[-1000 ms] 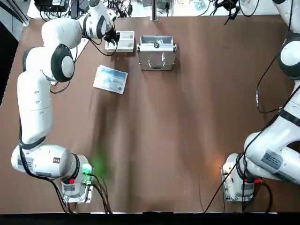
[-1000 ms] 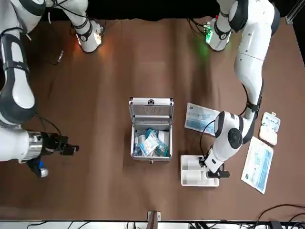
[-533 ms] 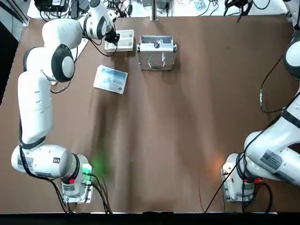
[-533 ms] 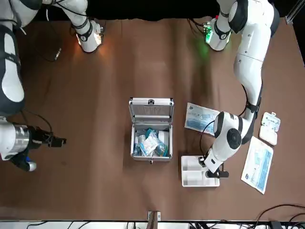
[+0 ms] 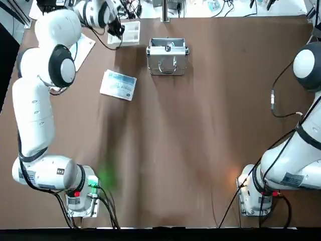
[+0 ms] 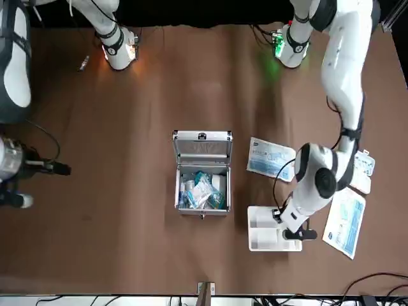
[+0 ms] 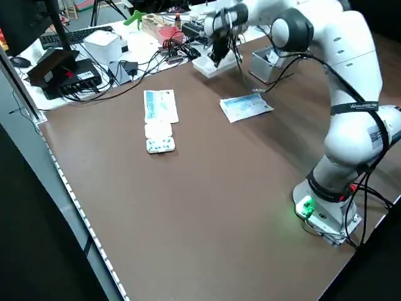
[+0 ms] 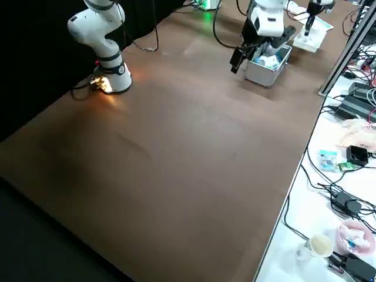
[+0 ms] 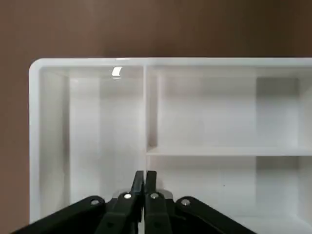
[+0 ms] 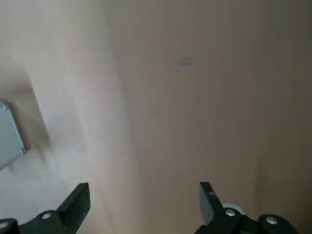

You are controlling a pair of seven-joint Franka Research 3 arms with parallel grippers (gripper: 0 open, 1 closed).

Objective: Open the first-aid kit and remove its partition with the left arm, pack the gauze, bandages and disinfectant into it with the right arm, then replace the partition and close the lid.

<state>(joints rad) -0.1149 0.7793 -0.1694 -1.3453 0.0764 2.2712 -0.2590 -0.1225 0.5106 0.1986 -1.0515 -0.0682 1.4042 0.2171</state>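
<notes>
See the first-aid kit (image 6: pixel 177 185) open at the front view's centre, with supplies (image 6: pixel 203 191) inside; judge packing likely done. Find the partition (image 6: pixel 260 218) out at lower right, pinched by the left hand (image 9: pixel 144 173); at far left, the right hand (image 10: pixel 145 184), spread and empty. Left to do: refit the partition, close the lid (image 6: pixel 203 148).

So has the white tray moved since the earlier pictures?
Yes. In the front view, the tray has shifted slightly right, farther from the open case, with the left gripper at it.
</notes>
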